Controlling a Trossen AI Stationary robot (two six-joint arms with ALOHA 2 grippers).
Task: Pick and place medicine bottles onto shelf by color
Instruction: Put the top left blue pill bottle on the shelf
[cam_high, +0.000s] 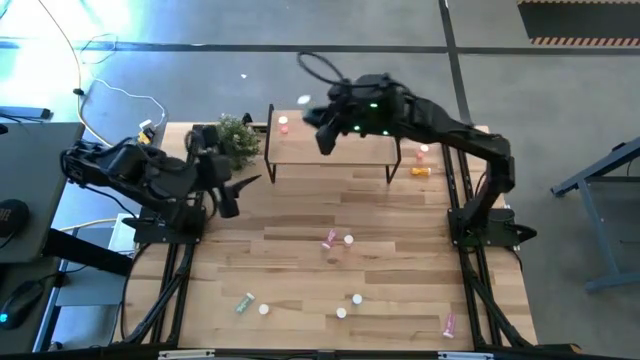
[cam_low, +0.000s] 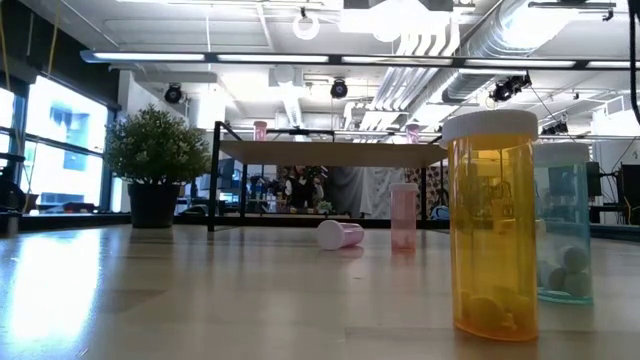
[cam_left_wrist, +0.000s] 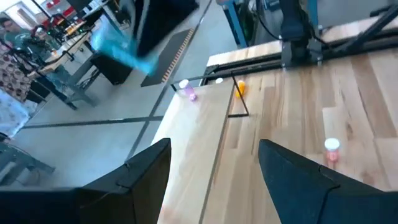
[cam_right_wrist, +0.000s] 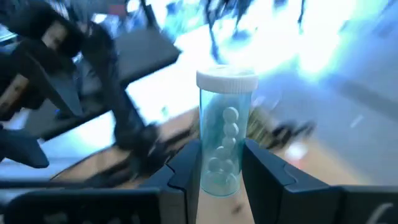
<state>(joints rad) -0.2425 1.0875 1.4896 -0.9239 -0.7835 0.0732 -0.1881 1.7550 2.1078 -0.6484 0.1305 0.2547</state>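
Placement step. The right gripper (cam_right_wrist: 214, 171), its fingers closed on a pale green medicine bottle (cam_right_wrist: 225, 134) held upright between them, hangs over the shelf (cam_high: 330, 148) near the shelf's far left corner, where a pink bottle (cam_high: 284, 124) already stands. To place well, lower vertically, keep clear of the pink bottle, and release only once the base seats flat. The left gripper (cam_high: 228, 193), jaws wide and empty, waits near the bench's far left corner.
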